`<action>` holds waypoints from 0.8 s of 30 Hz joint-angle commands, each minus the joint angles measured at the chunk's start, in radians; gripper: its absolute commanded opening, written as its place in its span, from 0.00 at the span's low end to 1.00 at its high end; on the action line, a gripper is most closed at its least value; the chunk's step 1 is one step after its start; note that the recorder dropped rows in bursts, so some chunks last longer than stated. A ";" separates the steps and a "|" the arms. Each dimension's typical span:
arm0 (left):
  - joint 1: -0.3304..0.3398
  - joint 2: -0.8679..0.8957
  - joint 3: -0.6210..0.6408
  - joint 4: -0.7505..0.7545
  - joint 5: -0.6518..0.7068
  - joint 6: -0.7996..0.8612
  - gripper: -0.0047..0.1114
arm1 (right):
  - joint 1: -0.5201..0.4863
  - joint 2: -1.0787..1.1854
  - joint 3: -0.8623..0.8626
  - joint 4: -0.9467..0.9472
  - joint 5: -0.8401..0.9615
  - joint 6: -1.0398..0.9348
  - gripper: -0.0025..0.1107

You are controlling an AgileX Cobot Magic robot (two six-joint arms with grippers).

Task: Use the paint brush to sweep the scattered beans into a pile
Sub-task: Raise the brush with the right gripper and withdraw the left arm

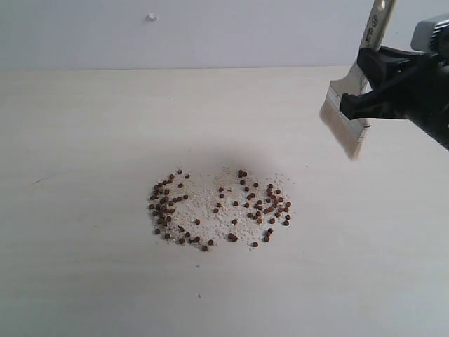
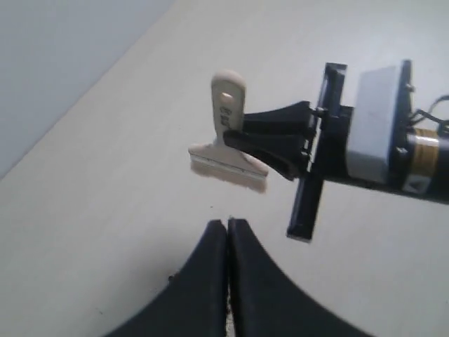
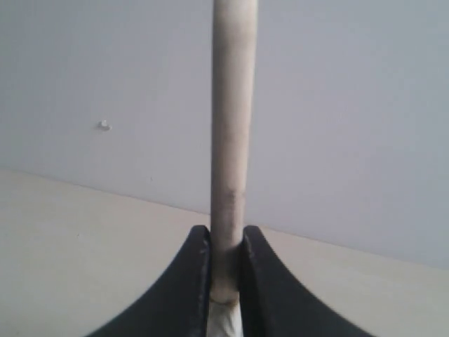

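Observation:
Reddish-brown beans [image 1: 219,208] lie scattered in a loose ring on the pale table [image 1: 84,267], mixed with whitish crumbs; no compact pile shows. The paint brush [image 1: 349,105] hangs in the air at the upper right, bristles down and well clear of the beans, its cream handle [image 3: 231,140] pinched by my right gripper [image 1: 361,95], which is shut on it. In the left wrist view the brush [image 2: 228,144] and the right gripper [image 2: 277,137] appear from the side. My left gripper [image 2: 228,223] is shut with nothing between its fingers; it is out of the exterior view.
A grey wall [image 1: 210,31] runs along the table's far edge, with a small white speck [image 1: 151,17] on it. The right arm's black and grey body [image 1: 428,77] fills the upper right corner.

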 commanded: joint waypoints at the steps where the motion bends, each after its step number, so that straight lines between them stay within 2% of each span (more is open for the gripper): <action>1: -0.051 -0.158 0.178 0.125 -0.073 -0.016 0.05 | 0.003 -0.041 -0.006 0.013 0.018 -0.010 0.02; 6: -0.054 -0.359 0.461 0.330 -0.116 -0.193 0.05 | 0.003 -0.043 -0.006 0.013 0.041 -0.010 0.02; 8: -0.054 -0.469 0.589 0.367 -0.167 -0.250 0.05 | 0.003 -0.043 -0.006 0.013 0.041 -0.010 0.02; 11: -0.054 -0.649 0.824 0.367 -0.334 -0.336 0.05 | 0.003 -0.043 -0.006 0.013 0.041 0.019 0.02; 14: -0.054 -0.852 1.073 0.384 -0.561 -0.435 0.05 | 0.003 -0.043 -0.006 0.011 0.041 0.022 0.02; 18: -0.054 -1.127 1.398 0.446 -0.870 -0.486 0.05 | 0.003 -0.043 -0.006 -0.013 0.041 0.022 0.02; 21: -0.051 -1.282 1.572 0.541 -0.937 -0.555 0.04 | 0.003 -0.043 -0.006 -0.016 0.041 0.038 0.02; 24: -0.032 -1.408 1.684 0.654 -0.945 -0.707 0.04 | 0.003 -0.043 -0.006 -0.016 0.041 0.042 0.02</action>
